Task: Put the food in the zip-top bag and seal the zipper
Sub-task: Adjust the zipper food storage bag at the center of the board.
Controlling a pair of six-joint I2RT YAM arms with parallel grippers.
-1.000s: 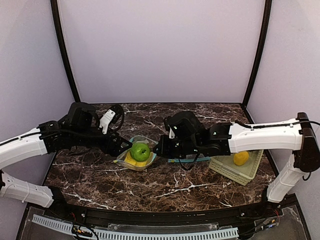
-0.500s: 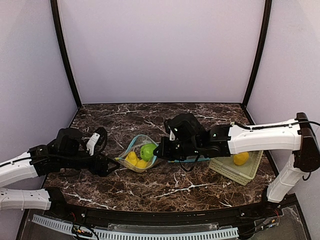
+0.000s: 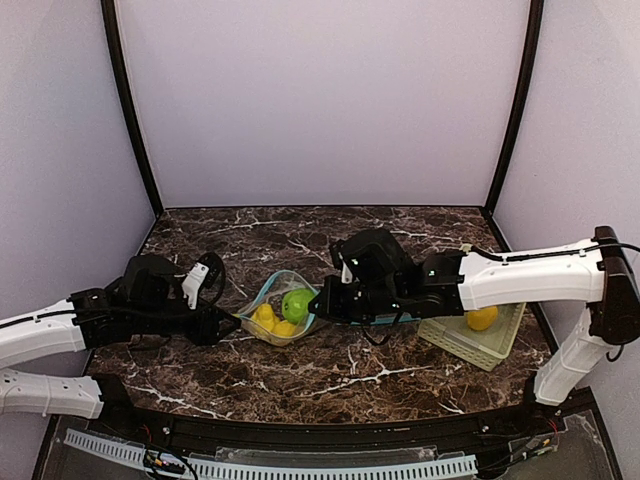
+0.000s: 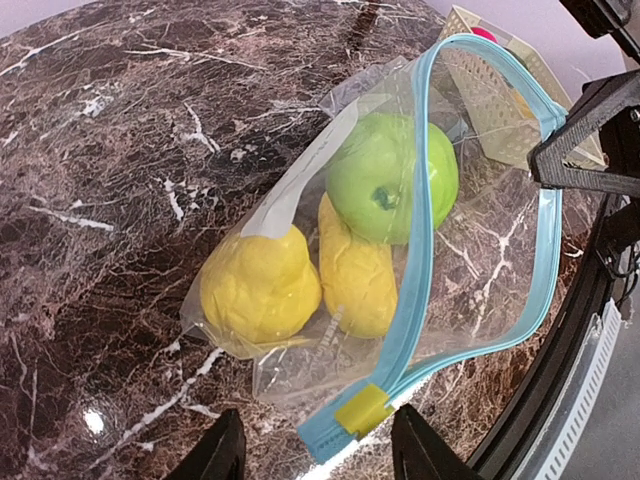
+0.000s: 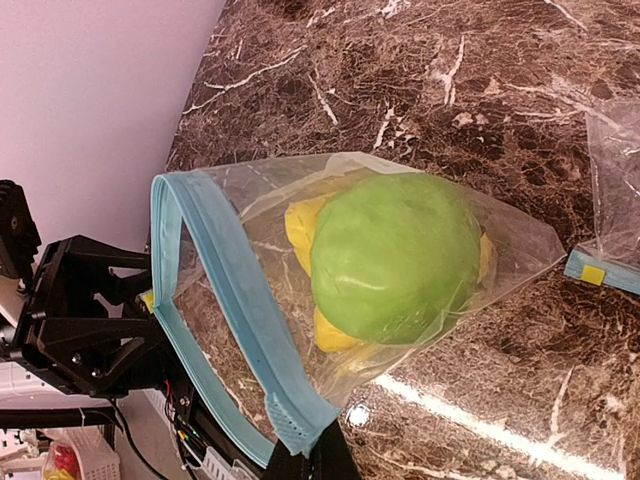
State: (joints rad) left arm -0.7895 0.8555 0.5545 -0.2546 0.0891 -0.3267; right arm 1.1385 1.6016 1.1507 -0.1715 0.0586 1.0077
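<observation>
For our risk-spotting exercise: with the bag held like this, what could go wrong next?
The left gripper is open near the yellow slider; closing off-centre could miss it.
The light green ball lies near the mouth of the zip-top bag and might block the zipper.
A yellow fruit sits in the basket; sealing now strands it.

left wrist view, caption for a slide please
Open zip-top bag holding a light green ball and two yellow pieces, its yellow slider close to the open left tool

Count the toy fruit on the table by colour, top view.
Light green fruit: 1, in the bag
Yellow fruit: 3, two in the bag, one in the basket
Total: 4
</observation>
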